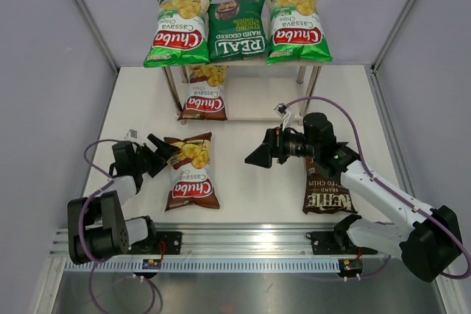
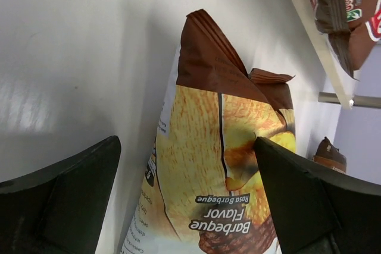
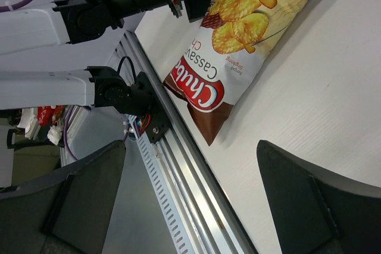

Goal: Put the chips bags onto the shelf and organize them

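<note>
The left gripper (image 1: 168, 151) has its jaws spread wide to either side of the top end of a brown Chuba barbecue bag (image 1: 191, 173), which lies flat on the white table (image 1: 250, 196); it pinches nothing. Behind, the shelf (image 1: 265, 97) carries a second brown Chuba bag (image 1: 204, 95) at the left of its lower board, and its top board holds one light-green Chuba bag (image 1: 176, 31), the dark-green REAL bag (image 1: 237, 31) and the other light-green Chuba bag (image 1: 296, 26). Further right, the right gripper (image 1: 256, 157) hangs over bare table, its jaws likewise apart and empty, and the dark-brown Kettle bag (image 1: 327, 195) lies partly under that arm.
</note>
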`<state>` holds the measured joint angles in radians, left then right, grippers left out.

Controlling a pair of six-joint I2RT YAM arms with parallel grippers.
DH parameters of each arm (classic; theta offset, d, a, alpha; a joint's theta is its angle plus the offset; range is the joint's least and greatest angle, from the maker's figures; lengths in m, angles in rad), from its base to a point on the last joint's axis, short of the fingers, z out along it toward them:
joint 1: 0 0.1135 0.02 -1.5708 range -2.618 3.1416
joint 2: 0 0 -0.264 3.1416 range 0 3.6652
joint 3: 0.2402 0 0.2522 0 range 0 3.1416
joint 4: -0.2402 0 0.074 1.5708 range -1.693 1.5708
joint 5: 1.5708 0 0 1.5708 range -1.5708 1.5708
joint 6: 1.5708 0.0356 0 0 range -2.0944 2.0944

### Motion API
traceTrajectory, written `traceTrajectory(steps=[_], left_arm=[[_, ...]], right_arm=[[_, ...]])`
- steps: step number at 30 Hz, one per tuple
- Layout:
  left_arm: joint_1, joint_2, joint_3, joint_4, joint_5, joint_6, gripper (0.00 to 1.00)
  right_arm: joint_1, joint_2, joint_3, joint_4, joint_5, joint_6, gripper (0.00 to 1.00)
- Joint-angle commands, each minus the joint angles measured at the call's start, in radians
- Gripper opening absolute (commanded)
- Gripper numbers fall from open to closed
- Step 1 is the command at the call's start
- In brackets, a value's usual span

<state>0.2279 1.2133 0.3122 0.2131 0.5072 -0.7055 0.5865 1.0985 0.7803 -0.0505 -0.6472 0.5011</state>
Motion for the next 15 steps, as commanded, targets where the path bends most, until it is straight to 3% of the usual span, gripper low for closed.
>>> traceTrajectory(steps=[1,4,7,9,11,15], left_arm=[[0.010,0.055,-0.059,0.263,0.093,-0.041,0.99],[0.010,0.068,-0.119,0.346,0.077,-0.086,0.95],[0.010,0.032,-0.183,0.414,0.041,-0.129,0.78],[0.008,-0.010,-0.215,0.423,0.008,-0.149,0.75],[0.010,-0.046,-0.237,0.440,0.001,-0.172,0.65],[0.008,-0.182,-0.251,0.337,-0.045,-0.210,0.49]], right_arm=[[0.006,0.011,-0.009,0.095,-0.054,-0.004,0.99],[0.006,0.024,-0.013,0.120,-0.058,0.011,1.00],[0.006,0.029,-0.019,0.129,-0.057,0.019,0.99],[0.006,0.027,-0.026,0.132,-0.052,0.025,1.00],[0.006,0.024,-0.030,0.132,-0.049,0.030,0.99],[0.006,0.017,-0.045,0.139,-0.037,0.047,1.00]])
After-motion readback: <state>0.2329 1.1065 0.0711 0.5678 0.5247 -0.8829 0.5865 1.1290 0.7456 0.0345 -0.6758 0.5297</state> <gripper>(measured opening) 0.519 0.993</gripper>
